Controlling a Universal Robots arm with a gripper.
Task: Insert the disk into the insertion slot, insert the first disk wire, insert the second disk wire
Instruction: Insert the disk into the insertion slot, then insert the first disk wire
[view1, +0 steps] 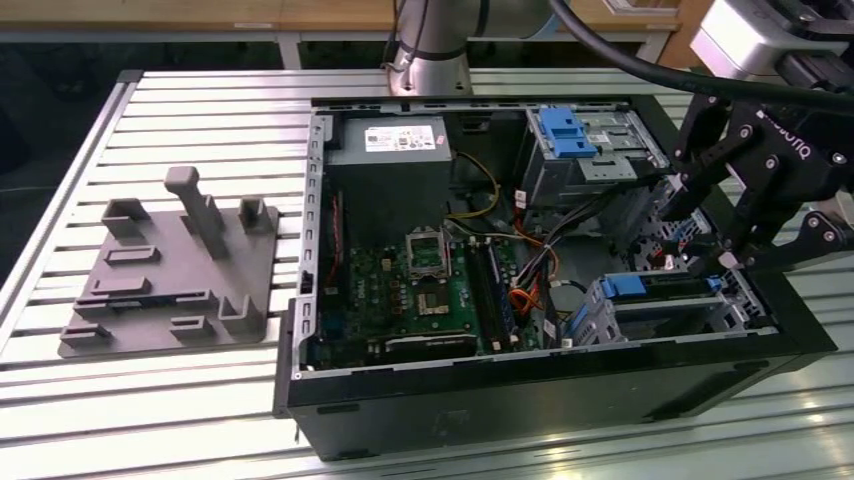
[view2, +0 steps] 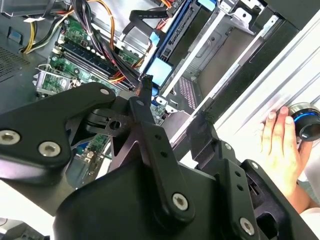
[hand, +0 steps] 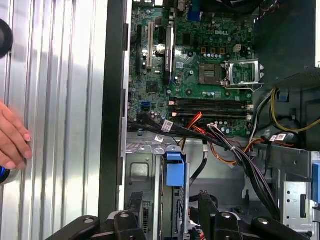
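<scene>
blue-framed disk (view1: 627, 287) lies in the slot (view1: 721, 318) at the lower right of the exterior view, apparently seated, which would explain why the gripper (view1: 761, 250) hangs just above it with jaws wide and nothing held.

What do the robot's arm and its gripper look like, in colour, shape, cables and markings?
The arm is a rounded silver-grey tube. The gripper is matt black, built of flat linked bars joined by silver screws, with white lettering on its body. A thick black cable runs along to the wrist, next to a pale grey housing.
</scene>
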